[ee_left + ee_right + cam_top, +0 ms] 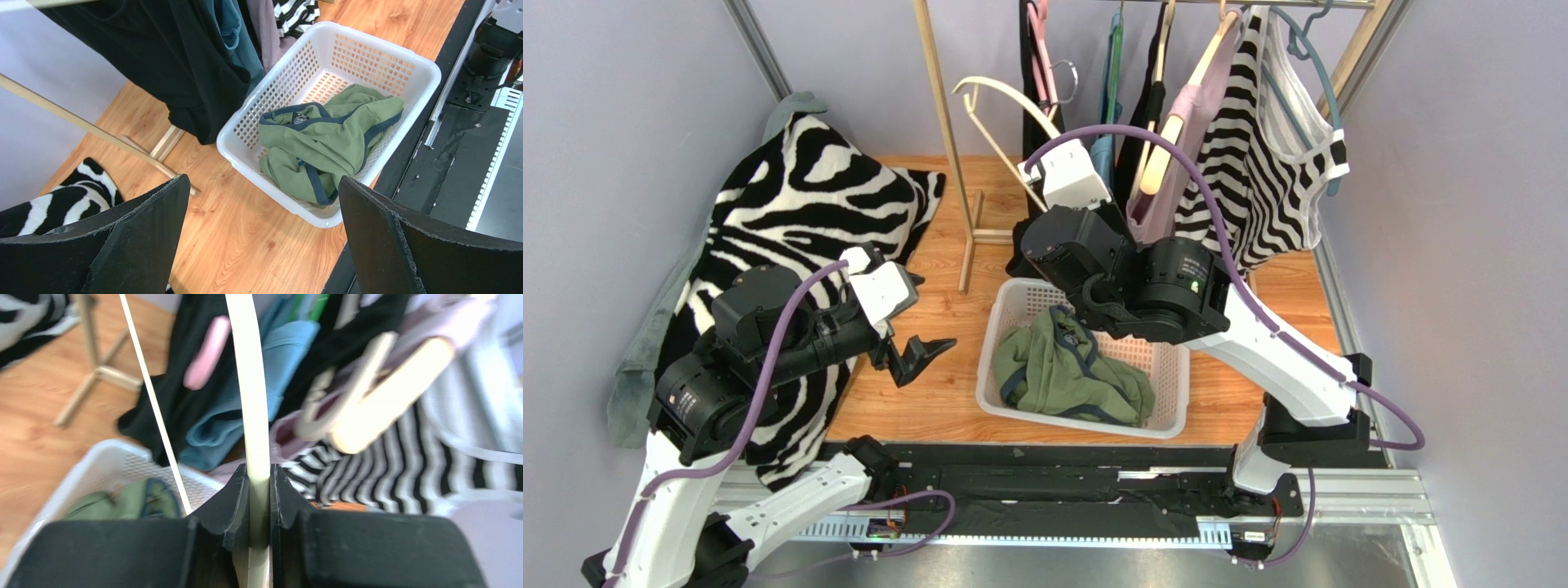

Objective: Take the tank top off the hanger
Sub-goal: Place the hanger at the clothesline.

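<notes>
The green tank top [1069, 368] lies crumpled in the white basket [990, 368], off any hanger. My right gripper [1038, 169] is raised behind the basket and is shut on a bare cream hanger [995, 101]. In the right wrist view the hanger's strip [248, 386] runs up from between the closed jaws of the gripper [259, 478], with the tank top [132, 499] below at left. My left gripper [922, 355] hovers open over the wooden floor left of the basket. Its view shows the tank top [325, 138] in the basket [423, 67], beyond its spread, empty fingers [147, 226].
A wooden clothes rack [946, 135] stands behind the basket with black, teal, pink and striped garments [1259, 147] hanging on it. A zebra-print cloth [787, 233] drapes over something at left. A black rail [1075, 478] runs along the near edge.
</notes>
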